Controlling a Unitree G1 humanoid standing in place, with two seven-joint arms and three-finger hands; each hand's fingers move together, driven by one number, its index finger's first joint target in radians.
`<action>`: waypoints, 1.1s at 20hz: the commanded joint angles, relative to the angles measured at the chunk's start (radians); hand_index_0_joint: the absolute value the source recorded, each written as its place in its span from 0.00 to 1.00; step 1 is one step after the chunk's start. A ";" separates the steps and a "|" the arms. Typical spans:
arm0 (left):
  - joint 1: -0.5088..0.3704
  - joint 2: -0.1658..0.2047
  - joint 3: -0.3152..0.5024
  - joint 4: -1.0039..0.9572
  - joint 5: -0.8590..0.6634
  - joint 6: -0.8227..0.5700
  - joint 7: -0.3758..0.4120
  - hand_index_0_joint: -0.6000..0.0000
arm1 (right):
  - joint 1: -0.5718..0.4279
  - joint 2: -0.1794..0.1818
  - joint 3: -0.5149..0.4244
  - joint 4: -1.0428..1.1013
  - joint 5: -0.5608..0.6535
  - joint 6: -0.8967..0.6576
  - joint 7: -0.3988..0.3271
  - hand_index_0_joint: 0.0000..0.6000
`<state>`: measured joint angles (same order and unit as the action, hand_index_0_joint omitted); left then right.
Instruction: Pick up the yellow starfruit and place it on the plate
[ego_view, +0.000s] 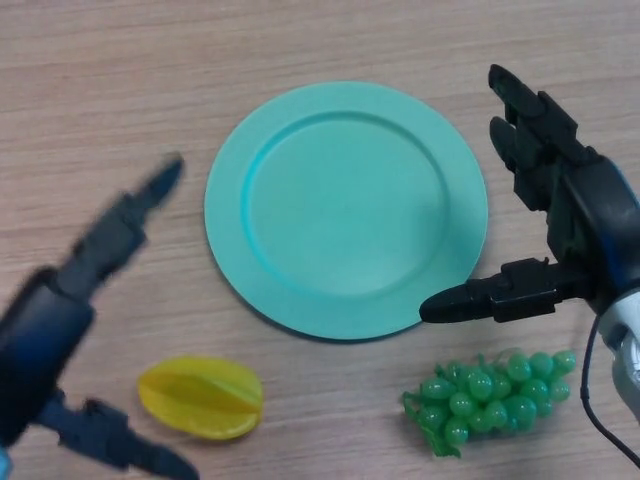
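The yellow starfruit (201, 397) lies on the table (100, 80) just below the empty teal plate (345, 205), not yet lifted. The left hand (60, 330) is spread wide beside the fruit, thumb low and fingers stretched upward, probably opening to take it from the side, though its exact height is hard to judge. The right hand (560, 220) waits open beside the plate's right rim, above the green grapes (487, 395).

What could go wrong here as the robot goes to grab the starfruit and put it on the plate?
The starfruit is smooth and ridged, so it might slip or roll from the open left hand near it. The right hand hangs open over the plate rim and could obstruct placement. The grapes lie close by.
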<state>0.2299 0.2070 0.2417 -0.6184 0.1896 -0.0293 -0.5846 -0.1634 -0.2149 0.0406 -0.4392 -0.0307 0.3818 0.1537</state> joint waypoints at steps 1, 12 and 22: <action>0.002 0.010 0.029 -0.027 0.047 -0.155 0.022 1.00 | -0.033 -0.013 -0.043 -0.050 0.020 -0.174 -0.008 0.00; 0.019 0.030 -0.036 0.163 0.166 -0.302 0.011 0.42 | -0.023 -0.032 -0.074 -0.076 0.032 -0.152 -0.003 0.00; 0.044 0.066 -0.062 0.255 0.400 -0.254 -0.079 0.00 | -0.022 -0.035 -0.078 -0.090 0.026 -0.140 -0.007 0.00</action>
<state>0.2643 0.2523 0.1540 -0.3330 0.5388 -0.2944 -0.6423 -0.1599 -0.2291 0.0333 -0.4519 -0.0300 0.3575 0.1558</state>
